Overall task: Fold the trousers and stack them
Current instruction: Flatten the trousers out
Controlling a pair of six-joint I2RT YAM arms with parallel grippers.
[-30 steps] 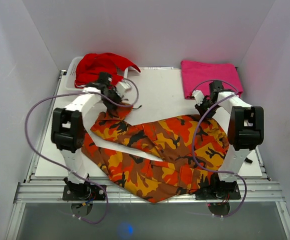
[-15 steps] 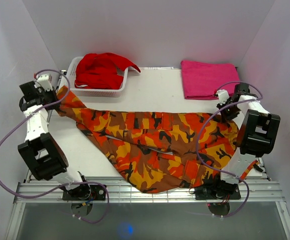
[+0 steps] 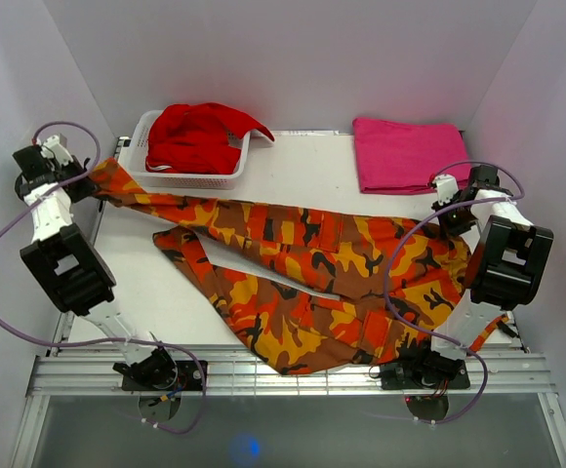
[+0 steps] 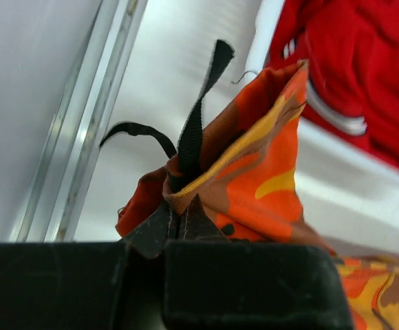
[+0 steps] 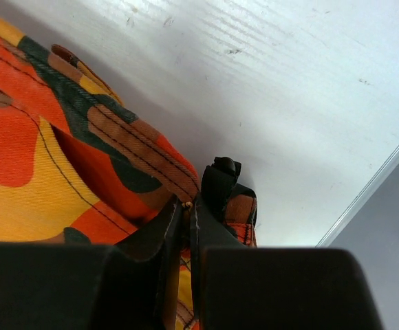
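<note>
The camouflage trousers [image 3: 303,263], orange, red, yellow and black, lie stretched across the white table from far left to right. My left gripper [image 3: 86,183] is shut on the hem end of one leg at the table's left edge; the wrist view shows the jaws pinched on the hem [image 4: 206,172] with a black strap sticking up. My right gripper [image 3: 456,216] is shut on the waist end at the right edge; its wrist view shows the jaws clamped on the waistband [image 5: 165,165]. The second leg [image 3: 190,249] lies loose below the stretched one.
A white basket [image 3: 190,177] holding a white-striped red garment [image 3: 200,132] stands at the back left, close to the held leg. A folded pink cloth [image 3: 405,151] lies at the back right. The trousers' lower part hangs over the table's front edge [image 3: 293,366].
Both arms have swung outward, left to the left and right to the right. The trousers have gone from lying spread but slack to stretched out across the table.
</note>
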